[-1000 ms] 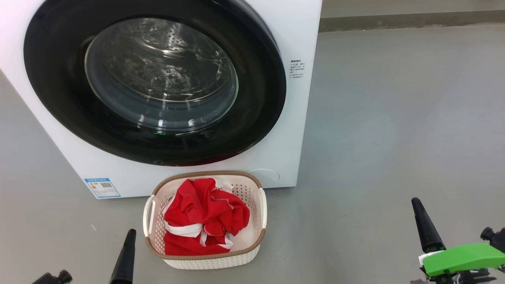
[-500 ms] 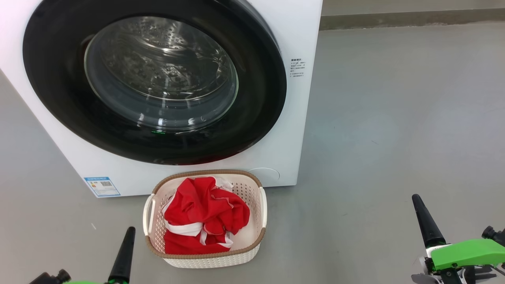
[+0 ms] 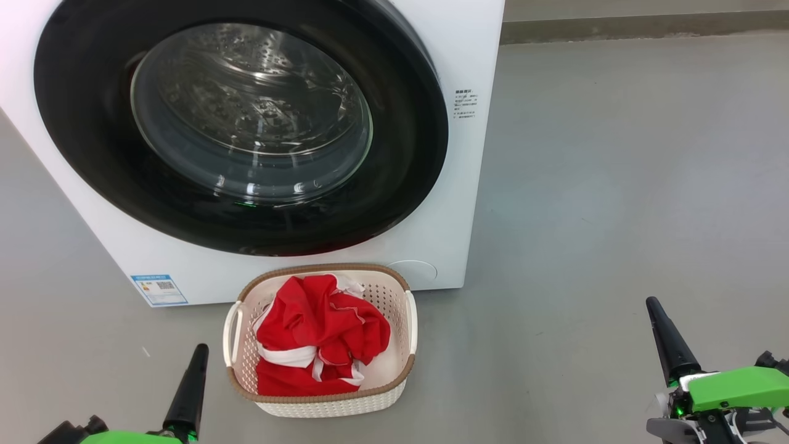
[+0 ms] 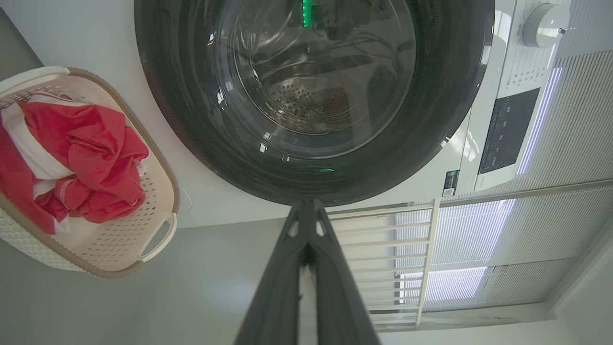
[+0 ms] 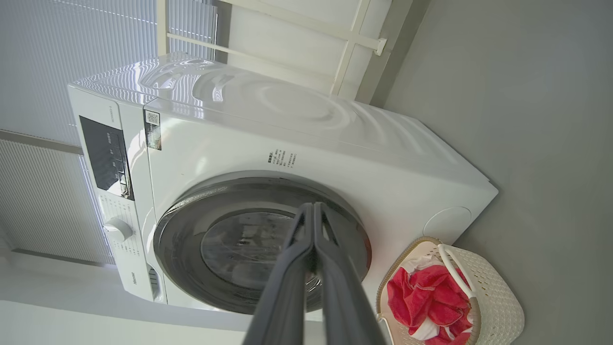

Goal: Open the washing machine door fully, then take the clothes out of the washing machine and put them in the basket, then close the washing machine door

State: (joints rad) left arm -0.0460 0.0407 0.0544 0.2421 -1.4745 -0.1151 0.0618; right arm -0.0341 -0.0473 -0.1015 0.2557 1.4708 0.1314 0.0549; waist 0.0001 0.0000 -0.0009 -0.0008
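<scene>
The white washing machine (image 3: 474,55) fills the upper left of the head view, and its round black washing machine door (image 3: 92,160) with the glass window lies shut flat against the front. Red clothes (image 3: 314,333) with white trim lie heaped in the cream basket (image 3: 327,404) on the floor just before the machine. Low at the left, beside the basket, my left gripper (image 3: 198,353) is shut and holds nothing. My right gripper (image 3: 653,305) is shut and empty too, far off to the right. Both wrist views look along closed fingers (image 4: 306,211) (image 5: 313,211) at the shut door (image 4: 182,120) (image 5: 177,235).
Bare grey floor (image 3: 616,185) spreads to the right of the machine up to a wall skirting (image 3: 641,28) at the top. A blue label sticker (image 3: 159,290) sits low on the machine's front. The control panel (image 4: 507,129) and dial (image 4: 546,24) are on the machine's top strip.
Both grippers have risen a little further into the head view, showing more of their green wrist parts. The picture has shifted slightly. Door, basket and clothes stay as they were.
</scene>
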